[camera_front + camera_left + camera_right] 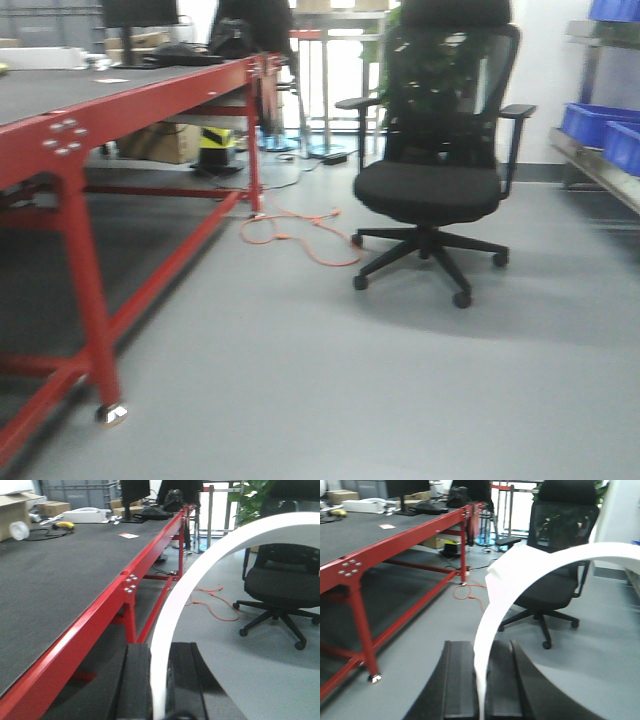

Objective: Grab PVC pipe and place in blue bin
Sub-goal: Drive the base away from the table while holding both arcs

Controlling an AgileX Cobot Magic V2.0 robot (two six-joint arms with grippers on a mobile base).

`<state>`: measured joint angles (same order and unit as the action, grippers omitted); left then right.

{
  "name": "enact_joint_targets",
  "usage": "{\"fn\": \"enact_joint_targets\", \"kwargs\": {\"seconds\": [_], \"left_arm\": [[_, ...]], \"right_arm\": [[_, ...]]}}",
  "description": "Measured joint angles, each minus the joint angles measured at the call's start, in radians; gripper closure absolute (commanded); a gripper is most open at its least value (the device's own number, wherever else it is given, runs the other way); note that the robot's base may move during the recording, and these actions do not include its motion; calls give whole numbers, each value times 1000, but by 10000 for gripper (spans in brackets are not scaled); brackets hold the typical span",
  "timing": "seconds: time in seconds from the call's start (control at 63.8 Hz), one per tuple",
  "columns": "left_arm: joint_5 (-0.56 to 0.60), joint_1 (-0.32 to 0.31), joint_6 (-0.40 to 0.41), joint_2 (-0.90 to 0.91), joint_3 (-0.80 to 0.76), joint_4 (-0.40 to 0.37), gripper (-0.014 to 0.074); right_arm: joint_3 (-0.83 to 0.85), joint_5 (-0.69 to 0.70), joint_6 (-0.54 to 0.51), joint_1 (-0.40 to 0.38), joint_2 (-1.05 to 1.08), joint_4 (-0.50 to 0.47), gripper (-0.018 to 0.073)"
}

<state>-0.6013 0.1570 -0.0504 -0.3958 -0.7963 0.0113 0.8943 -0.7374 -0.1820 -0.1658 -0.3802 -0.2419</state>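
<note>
Your left gripper is clamping a white curved strip; your right gripper is pinching a second white strip. Blue bins are sitting far right.

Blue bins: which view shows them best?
The exterior front-facing view: blue bins sit on the shelving at the right edge, partly cropped. The right wrist view shows at most a blue sliver at its edge; the left wrist view shows none.

Bright, even indoor light fills the room, blown out to glare at the far end behind the black mesh office chair, which throws a soft shadow on the grey floor. The front view is smeared throughout. In both wrist views the white curved PVC pipe is overexposed and blurs close to the lens.
</note>
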Motion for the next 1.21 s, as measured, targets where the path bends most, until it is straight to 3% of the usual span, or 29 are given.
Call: {"fn": "enact_joint_targets", "kwargs": {"seconds": [1.207], "left_arm": [[0, 0, 0, 0, 0, 0, 707]], "right_arm": [[0, 0, 0, 0, 0, 0, 727]]}}
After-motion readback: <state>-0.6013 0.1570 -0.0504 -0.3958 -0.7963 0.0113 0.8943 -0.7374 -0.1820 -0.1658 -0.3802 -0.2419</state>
